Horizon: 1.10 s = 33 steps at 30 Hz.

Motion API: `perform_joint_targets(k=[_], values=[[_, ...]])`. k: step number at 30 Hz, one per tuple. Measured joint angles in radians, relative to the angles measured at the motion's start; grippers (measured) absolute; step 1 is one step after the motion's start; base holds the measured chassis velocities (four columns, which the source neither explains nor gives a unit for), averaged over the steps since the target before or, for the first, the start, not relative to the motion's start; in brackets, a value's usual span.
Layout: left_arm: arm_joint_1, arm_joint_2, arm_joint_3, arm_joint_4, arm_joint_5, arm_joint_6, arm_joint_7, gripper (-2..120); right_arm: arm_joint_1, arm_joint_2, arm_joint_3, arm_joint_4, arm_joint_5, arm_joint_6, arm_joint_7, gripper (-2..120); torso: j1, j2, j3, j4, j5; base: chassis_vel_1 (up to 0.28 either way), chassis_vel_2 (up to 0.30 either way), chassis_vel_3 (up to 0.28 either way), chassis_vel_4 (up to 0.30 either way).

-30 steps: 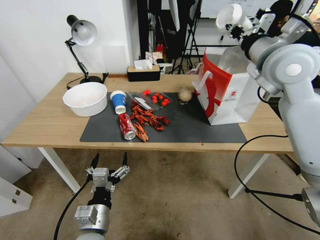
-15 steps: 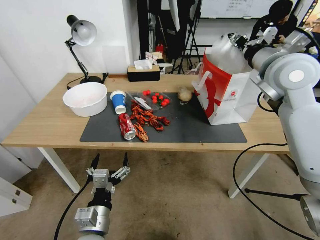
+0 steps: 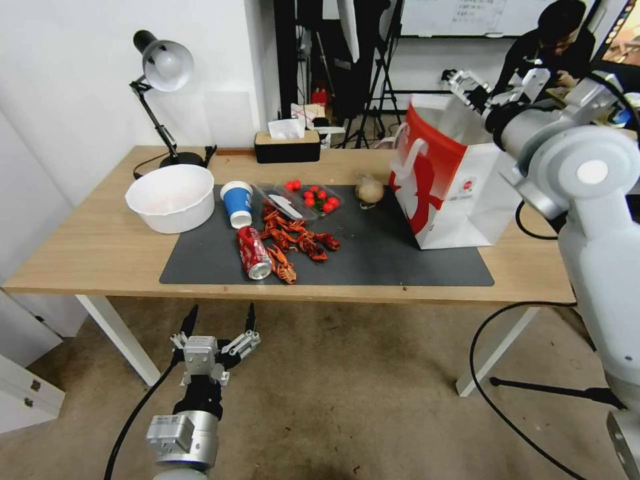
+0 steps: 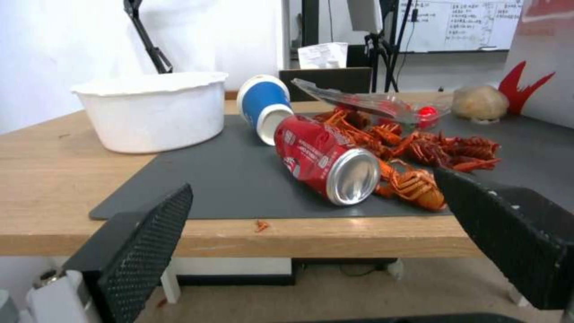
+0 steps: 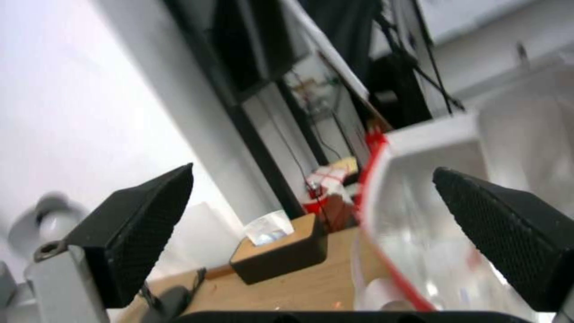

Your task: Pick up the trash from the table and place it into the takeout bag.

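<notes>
A red soda can [image 3: 253,252] [image 4: 326,159] lies on its side on the dark mat [image 3: 400,260] of the table [image 3: 87,247]. Behind it lies a blue paper cup [image 3: 237,203] [image 4: 263,107]. Red crayfish shells [image 3: 297,240] and a clear plastic box [image 3: 313,197] with small red tomatoes lie beside them. The takeout bag [image 3: 453,193] [image 5: 383,188] stands upright at the mat's right end. My right gripper [image 3: 467,83] [image 5: 312,179] hovers over the bag's mouth, open and empty. Below the table's front edge my left gripper [image 3: 219,327] [image 4: 314,186] is open, facing the can.
A large white bowl [image 3: 171,197] sits left of the mat, with a desk lamp [image 3: 163,67] behind it. A tissue box [image 3: 287,143] stands at the back edge. A round beige lump [image 3: 369,191] lies just left of the bag. Tripods stand behind the table.
My right gripper came down a little over the bag's mouth. The pale cup it held is gone from its fingers. The left arm has not moved.
</notes>
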<state>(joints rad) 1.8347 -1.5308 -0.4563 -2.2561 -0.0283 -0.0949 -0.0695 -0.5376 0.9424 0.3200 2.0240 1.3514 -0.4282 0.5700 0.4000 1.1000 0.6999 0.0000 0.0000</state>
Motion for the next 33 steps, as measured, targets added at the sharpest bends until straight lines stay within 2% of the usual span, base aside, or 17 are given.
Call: perform_joint_targets(k=[2,3,5,6,9,13,18,21,25,27,30,33], values=[[0.0,0.0,0.0,0.0,0.0,0.0,0.0,100,-0.009,-0.004,-0.002,0.006,-0.026,0.002,-0.019,100,0.0,0.0,0.0,0.0,0.0,0.0,0.0,0.0,0.0],[0.0,0.0,0.0,0.0,-0.001,-0.002,0.001,100,-0.049,-0.029,-0.01,0.03,-0.151,0.018,-0.1,100,0.0,0.0,0.0,0.0,0.0001,0.0,0.0,0.0,0.0],[0.0,0.0,0.001,-0.003,-0.003,-0.003,0.002,100,-0.106,-0.062,-0.01,0.062,-0.277,0.039,-0.189,100,0.0,0.0,0.0,-0.0001,0.0,0.0,0.0,0.0,0.0],[0.0,0.0,0.001,-0.003,-0.003,-0.003,0.002,100,-0.106,-0.062,-0.01,0.062,-0.277,0.039,-0.189,100,0.0,0.0,0.0,-0.0001,0.0,0.0,0.0,0.0,0.0],[0.002,0.001,0.002,-0.004,-0.003,-0.005,0.003,100,-0.214,-0.109,0.021,0.105,-0.408,0.08,-0.297,100,0.0,0.0,0.0,0.0,0.0,0.0,0.0,0.0,0.0],[0.004,0.001,0.005,-0.006,-0.003,-0.007,0.005,100,-0.328,-0.148,0.059,0.144,-0.502,0.119,-0.359,100,0.0,0.0,0.0,-0.0005,0.0001,0.0,0.0,0.0,0.0],[0.006,0.003,0.007,-0.006,-0.004,-0.011,0.006,100,-0.423,-0.164,0.079,0.182,-0.568,0.15,-0.371,100,0.0,0.0,0.0,-0.0001,0.0,0.0,0.0,0.0,0.0],[0.009,0.005,0.011,-0.007,-0.004,-0.018,0.007,100,-0.537,-0.145,0.116,0.226,-0.648,0.193,-0.366,100,0.0,0.0,0.0,0.0,-0.0001,0.0,0.0,0.0,0.0],[0.012,0.007,0.012,-0.008,-0.005,-0.021,0.007,100,-0.614,-0.127,0.129,0.236,-0.705,0.235,-0.369,100,0.0,0.0,0.0,0.0,0.0,0.0,0.0,0.0,0.0],[0.013,0.011,0.012,-0.008,-0.007,-0.024,0.007,100,-0.702,-0.103,0.14,0.236,-0.78,0.291,-0.379,100,0.0,0.0,0.0,0.0,-0.0001,0.0,0.0,0.0,0.0],[0.013,0.012,0.013,-0.009,-0.009,-0.026,0.007,100,-0.754,-0.085,0.143,0.23,-0.816,0.332,-0.382,100,0.0,0.0,0.0,-0.0001,0.0,0.0,0.0,0.0,0.0],[0.012,0.014,0.014,-0.009,-0.01,-0.028,0.007,100,-0.85,-0.031,0.146,0.213,-0.873,0.42,-0.385,100,0.0,0.0,0.0,-0.0001,0.0,0.0,0.0,0.0,0.0]])
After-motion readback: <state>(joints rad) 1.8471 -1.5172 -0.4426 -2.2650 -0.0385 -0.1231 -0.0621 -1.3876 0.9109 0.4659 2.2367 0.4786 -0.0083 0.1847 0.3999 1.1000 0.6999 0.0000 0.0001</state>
